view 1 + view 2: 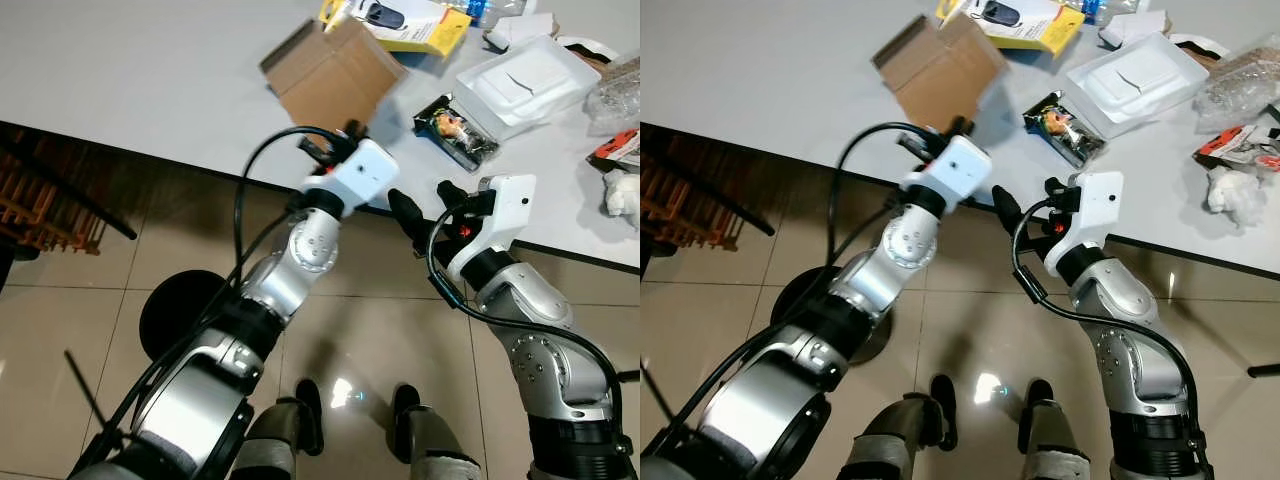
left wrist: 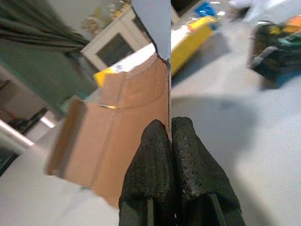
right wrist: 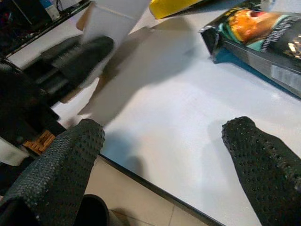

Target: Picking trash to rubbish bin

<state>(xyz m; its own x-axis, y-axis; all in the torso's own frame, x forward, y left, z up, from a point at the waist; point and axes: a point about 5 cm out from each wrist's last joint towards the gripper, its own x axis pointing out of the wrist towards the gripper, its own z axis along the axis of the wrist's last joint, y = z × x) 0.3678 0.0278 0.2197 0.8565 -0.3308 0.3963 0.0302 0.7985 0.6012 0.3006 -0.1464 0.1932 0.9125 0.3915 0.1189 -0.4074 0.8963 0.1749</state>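
Here, left pincer pinching cardboard box edge, above table

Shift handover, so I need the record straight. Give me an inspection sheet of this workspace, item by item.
Surface: white table, edge nearest the robot.
Job's things: cardboard box lifted, blurred, pinched by one flap. Round black bin on the floor.
Clutter: yellow package, snack packet, white lidded container, red wrapper, crumpled tissue.
Grippers: left gripper shut on the box flap; right gripper open above the table edge, holding nothing.
Cables: black cable looping along the left arm, another at the right wrist.
Surroundings: tiled floor, wooden slats.
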